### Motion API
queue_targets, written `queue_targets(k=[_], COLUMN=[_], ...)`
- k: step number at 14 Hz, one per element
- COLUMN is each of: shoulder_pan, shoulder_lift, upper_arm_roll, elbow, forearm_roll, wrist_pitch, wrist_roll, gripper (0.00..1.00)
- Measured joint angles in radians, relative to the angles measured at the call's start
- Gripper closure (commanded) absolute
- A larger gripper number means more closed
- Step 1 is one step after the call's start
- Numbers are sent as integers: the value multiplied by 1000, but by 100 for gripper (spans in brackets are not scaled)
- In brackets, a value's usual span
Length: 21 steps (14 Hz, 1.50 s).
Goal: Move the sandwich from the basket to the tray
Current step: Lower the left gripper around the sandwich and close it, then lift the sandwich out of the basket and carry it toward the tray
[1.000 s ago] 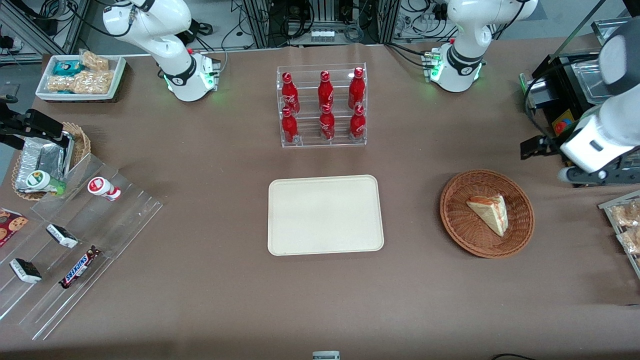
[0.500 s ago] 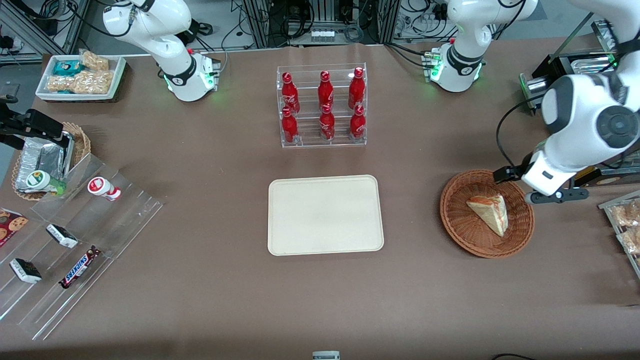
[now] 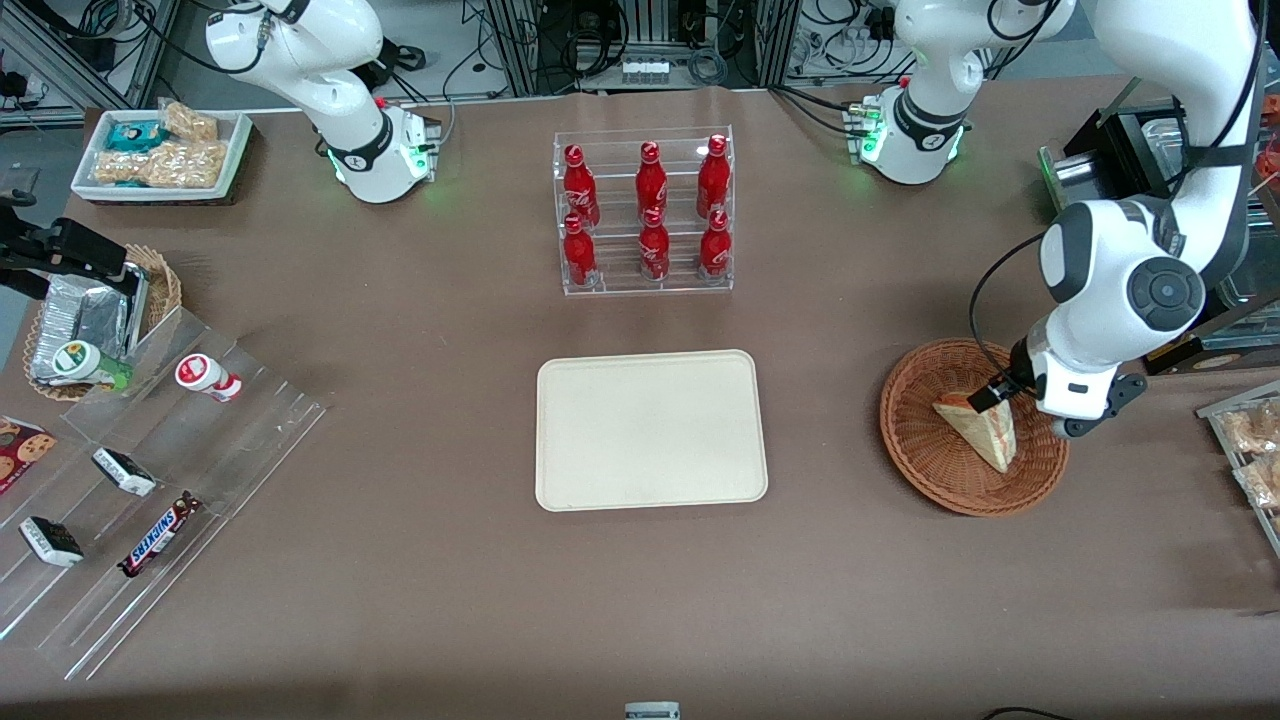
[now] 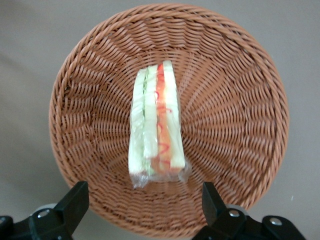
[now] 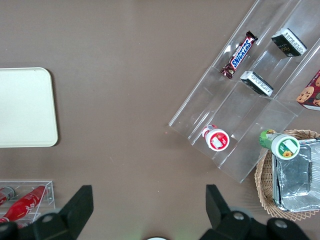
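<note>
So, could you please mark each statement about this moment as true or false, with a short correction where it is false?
1. The sandwich lies inside the wicker basket. True.
2. The gripper is shut on the sandwich. False: it is open above the basket, its fingers apart and not touching the sandwich.
3. The beige tray has nothing on it. True.
4. The clear rack holds four red bottles. False: it holds six.
5. The sandwich is unwrapped. False: it is in clear wrap.
</note>
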Motion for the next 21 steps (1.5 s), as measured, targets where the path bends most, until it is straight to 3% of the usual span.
queue_targets(k=[2, 3, 6, 7, 8, 12, 15, 21], shoulder_pan=[6, 9, 18, 19, 19, 19, 4, -231], shoulder_lift=[29, 41, 70, 76, 79, 80, 78, 137], upper_arm_roll=[1, 3, 8, 8, 8, 7, -6, -22], elbow=[-3, -8, -24, -24, -24, 8, 169, 358], forearm_roll=[0, 0, 0, 0, 0, 0, 0, -3], wrist_pitch=[49, 76, 127, 129, 130, 105, -124, -212], wrist_roll=[-47, -56, -65, -67, -68, -84, -88, -97], gripper=[0, 9, 73, 87, 92, 95, 95, 95])
